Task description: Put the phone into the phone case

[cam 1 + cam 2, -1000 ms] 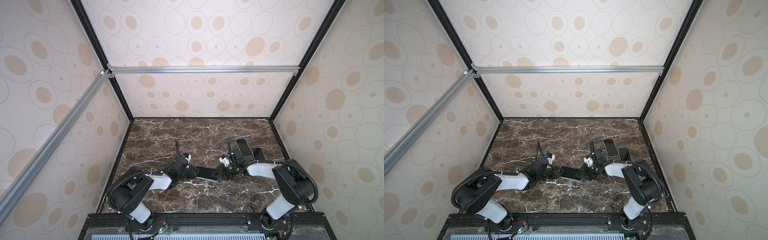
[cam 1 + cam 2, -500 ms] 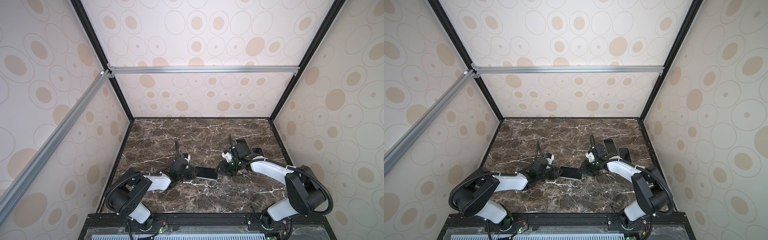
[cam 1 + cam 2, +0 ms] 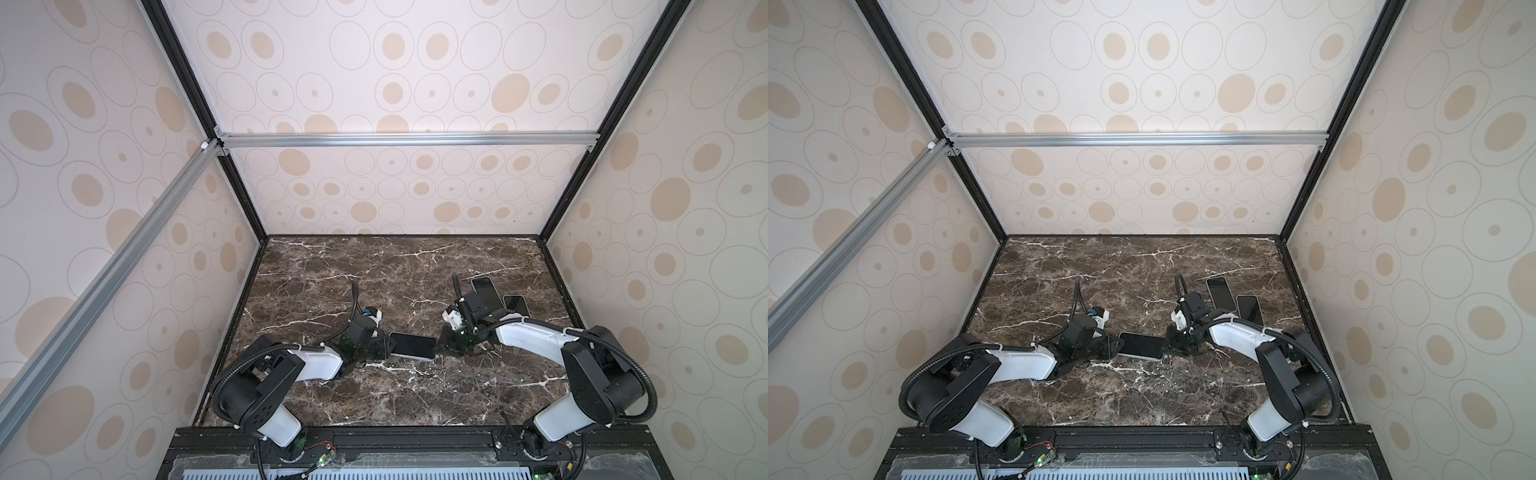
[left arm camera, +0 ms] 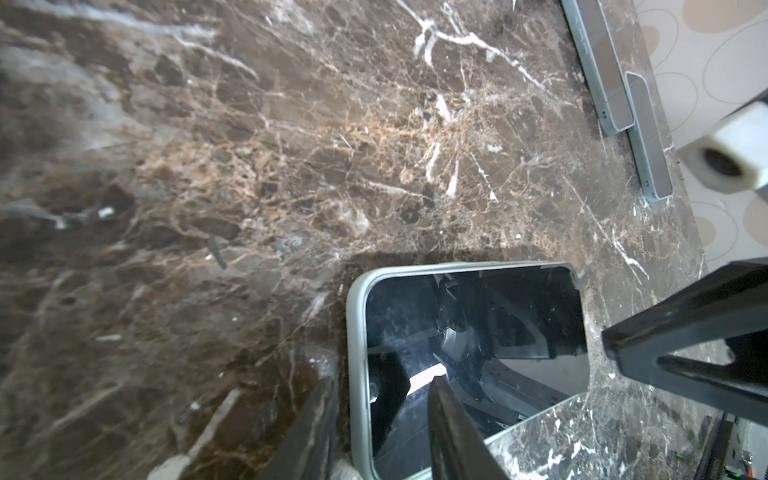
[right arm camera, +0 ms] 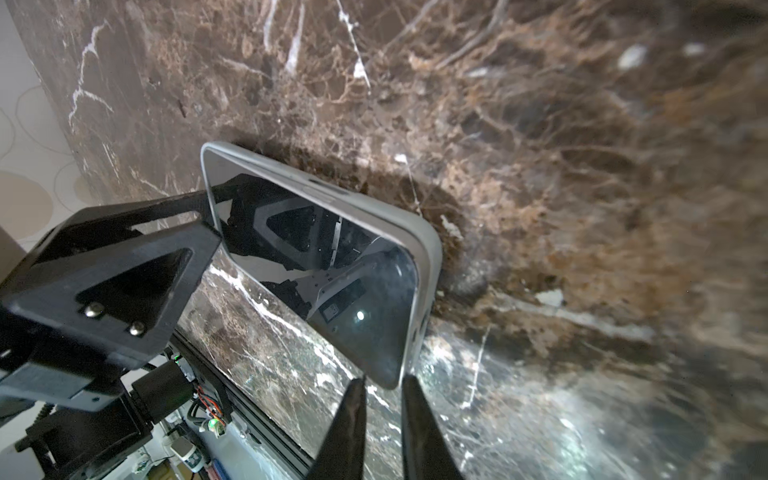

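Your left gripper (image 3: 385,348) was closing on one end of the phone (image 3: 412,345), which sat in its pale phone case (image 4: 356,332) on the marble table (image 3: 374,270). Your right gripper (image 5: 384,380) stood with its fingers close together at the opposite corner. Whether they gripped it could not be told.

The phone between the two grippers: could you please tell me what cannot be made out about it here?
Both top views: the phone is too small to show whether it is fully seated.
Left wrist view: the left gripper and the picture's edge hide the near end of the case; the grip is unclear.
Right wrist view: the right gripper meets one corner; whether the jaws pinch it is unclear.
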